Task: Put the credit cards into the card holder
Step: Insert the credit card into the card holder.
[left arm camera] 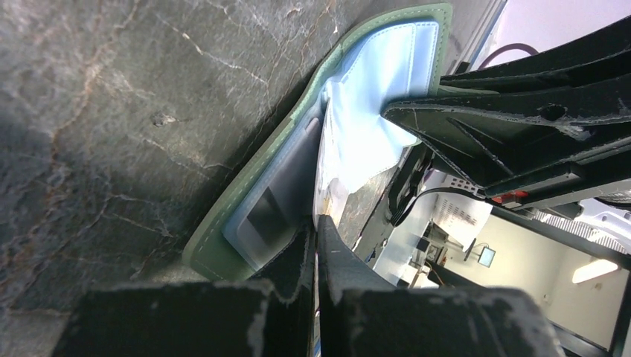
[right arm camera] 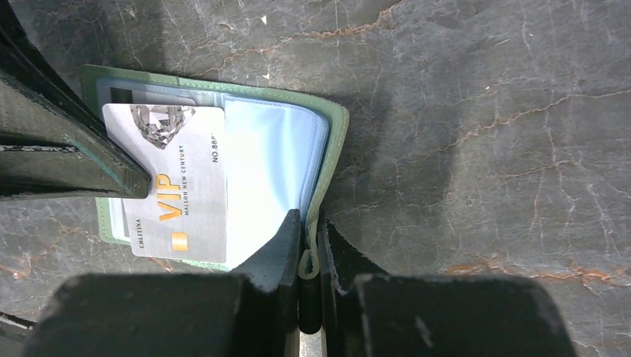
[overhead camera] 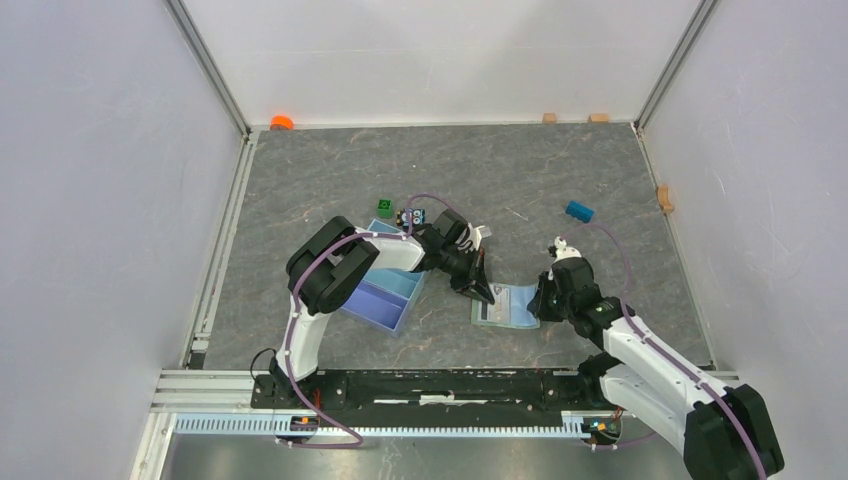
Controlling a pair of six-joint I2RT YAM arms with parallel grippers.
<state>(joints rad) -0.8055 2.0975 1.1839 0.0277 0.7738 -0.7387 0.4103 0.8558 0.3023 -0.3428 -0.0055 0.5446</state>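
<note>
The sage-green card holder [overhead camera: 512, 310] lies open on the grey table, its pale blue slotted inside [right arm camera: 268, 149] facing up. A whitish credit card [right arm camera: 178, 186] with orange "VIP" lettering is held tilted over the left part of that inside. My left gripper [left arm camera: 315, 223] is shut on this card's edge, and its fingers [right arm camera: 71, 160] enter the right wrist view from the left. My right gripper [right arm camera: 309, 227] is shut on the card holder's green right rim, which shows pinched between the pads. Whether the card sits inside a slot cannot be told.
The light blue three-compartment tray [overhead camera: 385, 290] lies just left of the left arm's wrist. A green block [overhead camera: 385, 207] and a small dark item [overhead camera: 412, 216] sit behind it, and a blue block [overhead camera: 579, 211] sits to the back right. White walls enclose the table.
</note>
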